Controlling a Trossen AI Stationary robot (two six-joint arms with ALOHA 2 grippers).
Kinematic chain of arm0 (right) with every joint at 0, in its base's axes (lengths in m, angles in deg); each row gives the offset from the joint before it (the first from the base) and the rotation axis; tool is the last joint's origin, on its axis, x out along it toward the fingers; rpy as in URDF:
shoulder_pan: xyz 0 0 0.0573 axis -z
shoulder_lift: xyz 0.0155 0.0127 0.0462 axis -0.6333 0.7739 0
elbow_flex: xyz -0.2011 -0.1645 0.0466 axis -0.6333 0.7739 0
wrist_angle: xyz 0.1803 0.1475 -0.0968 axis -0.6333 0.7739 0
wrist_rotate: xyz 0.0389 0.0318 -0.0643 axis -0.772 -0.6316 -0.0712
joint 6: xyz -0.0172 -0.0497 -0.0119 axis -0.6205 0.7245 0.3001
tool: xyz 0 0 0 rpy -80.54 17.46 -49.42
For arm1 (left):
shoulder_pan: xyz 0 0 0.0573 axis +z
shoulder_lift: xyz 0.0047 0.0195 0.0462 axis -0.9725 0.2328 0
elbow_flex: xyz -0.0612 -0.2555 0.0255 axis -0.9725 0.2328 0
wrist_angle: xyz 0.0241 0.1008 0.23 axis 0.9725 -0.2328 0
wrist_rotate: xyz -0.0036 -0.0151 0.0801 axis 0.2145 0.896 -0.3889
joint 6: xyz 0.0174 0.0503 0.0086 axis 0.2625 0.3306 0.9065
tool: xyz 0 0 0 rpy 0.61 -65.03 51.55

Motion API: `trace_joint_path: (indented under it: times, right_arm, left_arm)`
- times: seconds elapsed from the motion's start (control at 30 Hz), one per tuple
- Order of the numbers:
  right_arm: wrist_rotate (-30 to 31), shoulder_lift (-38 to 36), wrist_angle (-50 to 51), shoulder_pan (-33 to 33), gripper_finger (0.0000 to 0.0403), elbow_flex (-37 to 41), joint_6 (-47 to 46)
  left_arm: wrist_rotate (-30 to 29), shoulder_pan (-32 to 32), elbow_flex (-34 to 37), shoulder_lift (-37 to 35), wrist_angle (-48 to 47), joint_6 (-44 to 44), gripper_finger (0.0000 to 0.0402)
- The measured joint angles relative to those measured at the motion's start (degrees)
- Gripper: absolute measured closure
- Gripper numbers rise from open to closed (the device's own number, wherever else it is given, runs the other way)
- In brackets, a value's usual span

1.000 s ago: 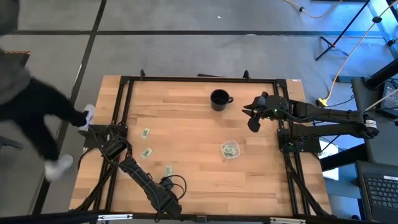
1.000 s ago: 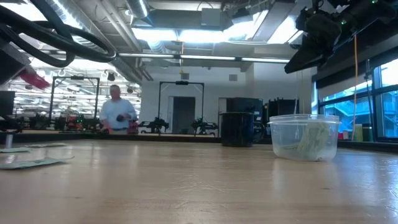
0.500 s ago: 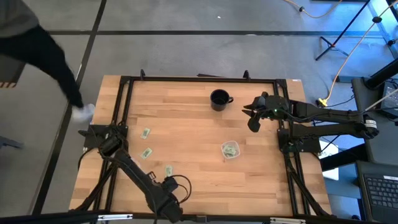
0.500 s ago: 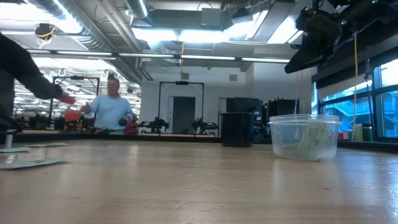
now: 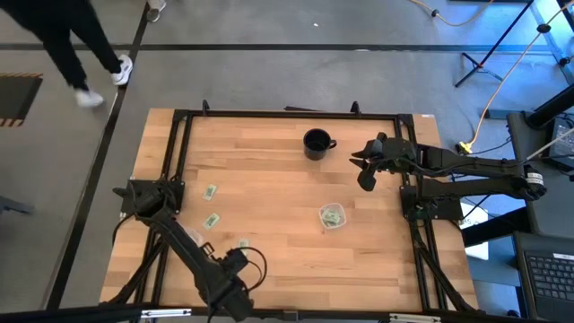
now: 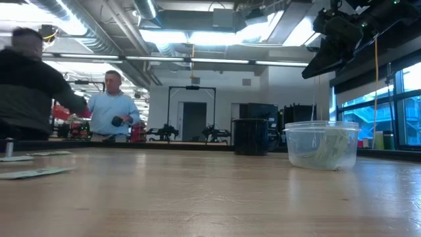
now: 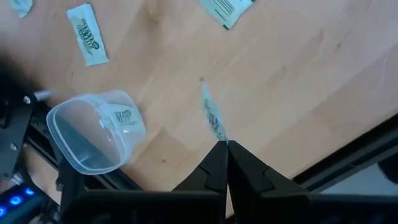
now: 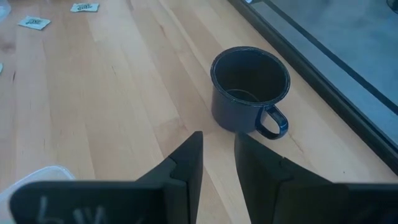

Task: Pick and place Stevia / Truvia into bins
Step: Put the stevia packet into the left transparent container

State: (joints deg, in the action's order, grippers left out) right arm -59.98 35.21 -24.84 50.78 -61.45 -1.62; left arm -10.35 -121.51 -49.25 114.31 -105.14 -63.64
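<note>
My left gripper (image 7: 222, 148) hovers over the table's near left part (image 5: 235, 260) and is shut on a pale green sachet (image 7: 212, 118), seen edge-on. Below it stands a clear cup (image 7: 93, 134) with one sachet inside. Loose sachets lie flat on the wood (image 5: 210, 191) (image 5: 212, 220) (image 5: 243, 243) (image 7: 87, 40). A second clear cup (image 5: 333, 216) (image 6: 322, 145) holding sachets stands right of centre. My right gripper (image 5: 366, 172) (image 8: 217, 155) hangs open and empty above the table near the black mug (image 8: 249, 87). My left gripper pinches the sachet between its two shut fingers by one short end (image 7: 221, 138), coming from above and pointing down. The sachet is lifted clear of the table and sticks out past the fingertips, thin edge toward the camera.
The black mug (image 5: 316, 143) stands on the far middle of the table. A black metal frame (image 5: 179, 126) runs round the tabletop. People stand in the room beyond the far edge (image 6: 108, 108), and one walks past the far left corner (image 5: 81, 45). Bare wood lies in the middle.
My left arm has swung a little toward the table's left edge and has left the low view's upper left corner. The person beside the table's left edge has walked away toward the far side. My right arm has kept still.
</note>
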Motion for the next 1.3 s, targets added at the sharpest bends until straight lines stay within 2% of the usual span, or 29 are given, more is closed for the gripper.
trace_joint_path:
  times: [0.2, 0.37, 0.53, 0.7, 0.83, 0.9, 1.03, 1.3]
  right_arm:
    - [0.0, 0.0, 0.0, 0.0, 0.0308, 0.0, 0.2]
    - [0.0, 0.0, 0.0, 0.0, 0.0308, 0.0, 1.1]
    - [0.0, 0.0, -0.1, 0.0, 0.0308, 0.0, 1.3]
    - [0.0, 0.0, -0.1, 0.0, 0.0308, 0.0, 1.3]
    - [0.0, 0.0, 0.0, 0.0, 0.0308, 0.0, 1.3]
    - [0.0, 0.0, -0.1, 0.0, 0.0308, 0.0, 1.3]
    - [0.0, 0.0, -0.1, 0.0, 0.0308, 0.0, 1.3]
    - [0.0, 0.0, -0.1, 0.0, 0.0308, 0.0, 1.3]
  left_arm:
    - [-1.4, -0.1, 0.0, -0.7, 0.0, 1.1, 0.0400]
    - [-6.1, -0.4, 0.4, -3.2, 0.2, 2.3, 0.0400]
    - [-6.4, -1.0, 7.4, -8.7, 0.0, 0.2, 0.0400]
    - [-4.7, -3.7, 17.4, -17.0, -0.2, -7.7, 0.0399]
    - [-3.9, -5.5, 21.7, -21.7, -0.1, -13.0, 0.0400]
    - [-1.6, -5.9, 23.3, -23.4, 0.0, -14.9, 0.0400]
    - [4.8, -5.8, 28.1, -24.5, 0.0, -16.8, 0.0400]
    - [5.8, -5.3, 34.9, -24.4, 0.6, -16.4, 0.0399]
